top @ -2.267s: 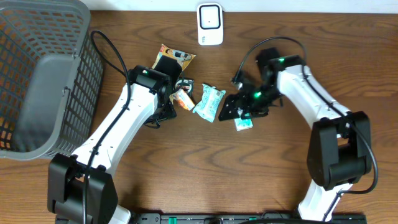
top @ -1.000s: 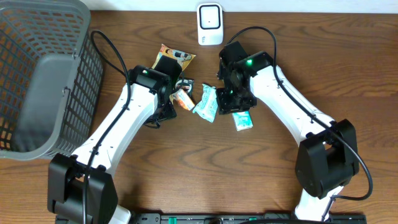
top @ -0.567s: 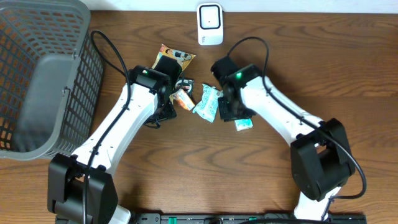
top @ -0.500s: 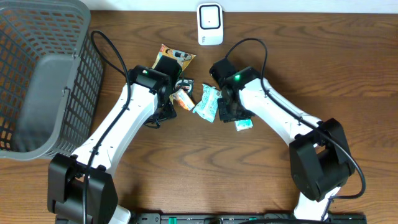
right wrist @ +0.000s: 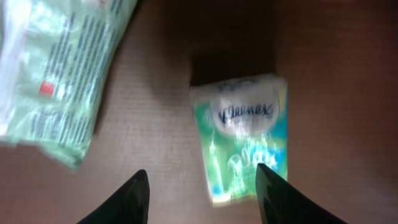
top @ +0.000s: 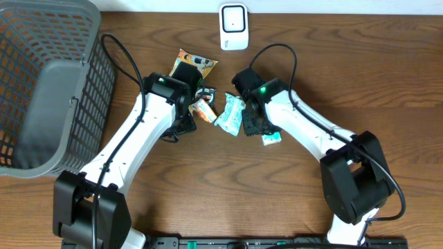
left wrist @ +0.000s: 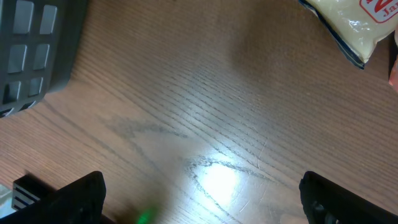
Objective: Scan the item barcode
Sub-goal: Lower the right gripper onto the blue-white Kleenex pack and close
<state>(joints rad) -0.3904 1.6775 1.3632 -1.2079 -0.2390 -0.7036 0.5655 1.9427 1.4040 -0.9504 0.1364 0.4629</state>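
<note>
Dark wood-grain bench (top: 387, 76) fills the overhead view, with a grey basket (top: 41, 90) at the upper left and the white scanner (top: 233, 26) at top centre. Between my two arms lies a small scatter of goods: a snack packet (top: 195, 63), a green wipes packet (top: 232, 114) and, just right of it, a Kleenex tissue pack (top: 272, 138).

I take the Kleenex tissue pack as the item to scan, since my right tool (top: 254, 123) hangs over its upper-left end. In the right wrist view that tool's fingers are apart with nothing clamped between them. The pack lies flat on the bench just ahead of them, its long axis running up and down the frame with a slight tilt, roughly along the way the tool points.

It is not centred in the gap. It sits toward the right-hand finger (right wrist: 270, 193), whose tip overlaps the pack's lower right corner in the picture, while the left-hand finger (right wrist: 134, 199) stands over bare wood. The wipes packet occupies the upper left of that frame, apart from the pack.

So I judge the grasp needs a nudge toward the right of that frame, to bring the pack's short width between the fingers. Then comes a carry toward the top of the overhead frame, where the scanner sits.

I see no barcode on the upturned face.

My left tool (left wrist: 202, 199) is spread wide over bare bench, on the far side of the wipes packet, so the right arm is plainly the nearer one.
</note>
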